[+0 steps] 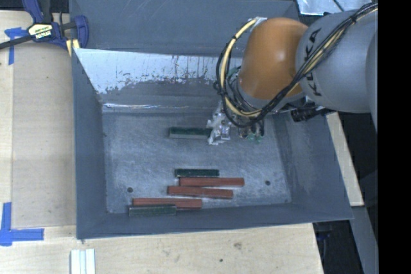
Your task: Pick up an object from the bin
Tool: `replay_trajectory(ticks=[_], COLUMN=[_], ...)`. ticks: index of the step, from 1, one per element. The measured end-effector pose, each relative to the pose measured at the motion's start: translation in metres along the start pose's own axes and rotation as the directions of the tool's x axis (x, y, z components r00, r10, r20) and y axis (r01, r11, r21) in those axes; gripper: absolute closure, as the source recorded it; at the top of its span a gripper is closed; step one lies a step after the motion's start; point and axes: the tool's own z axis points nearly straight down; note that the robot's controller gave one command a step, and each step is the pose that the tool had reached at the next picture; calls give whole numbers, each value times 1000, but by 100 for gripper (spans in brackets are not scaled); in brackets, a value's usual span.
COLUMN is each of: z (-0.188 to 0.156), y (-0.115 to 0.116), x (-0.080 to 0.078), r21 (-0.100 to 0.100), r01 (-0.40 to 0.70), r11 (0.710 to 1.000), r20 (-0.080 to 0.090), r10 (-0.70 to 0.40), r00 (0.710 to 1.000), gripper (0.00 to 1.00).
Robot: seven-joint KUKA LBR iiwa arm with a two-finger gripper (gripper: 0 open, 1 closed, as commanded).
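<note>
I am looking down into a grey metal bin [90,157] with sloping walls and a flat floor. My arm [340,67] comes in over the bin's right rim. Its wrist is wrapped in a rounded orange cover [273,58], with yellow and black cables looped around it. Below the cover, the gripper [219,129] hangs low over the floor, a little right of the floor's middle and nearer the far wall than the near one. I cannot tell how wide the pincer stands, or whether it has hold of anything.

A dark green stick [185,133] lies flat on the floor, running parallel to the far wall. Its right end reaches the gripper, but I cannot tell whether the two touch. This is the thing nearest the gripper.

Well apart from it, toward the near edge of the floor, five more sticks lie flat in a loose group, all parallel to the near wall. A second dark green stick [196,172] is the one farthest from the near edge. Just beside it, toward the near edge, lies a long reddish-brown stick [213,182], then another reddish-brown stick [200,192]. Toward the near left corner lies a third reddish-brown stick [167,202], with a third dark green stick [152,210] just beside it along the near edge.
</note>
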Motion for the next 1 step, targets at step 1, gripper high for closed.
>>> replay_trajectory(ticks=[1], z=[-112], y=[-3], x=[-7], r21=[-1], r01=[79], r11=[997], r20=[5], r10=[-79], r00=[997], gripper=[100])
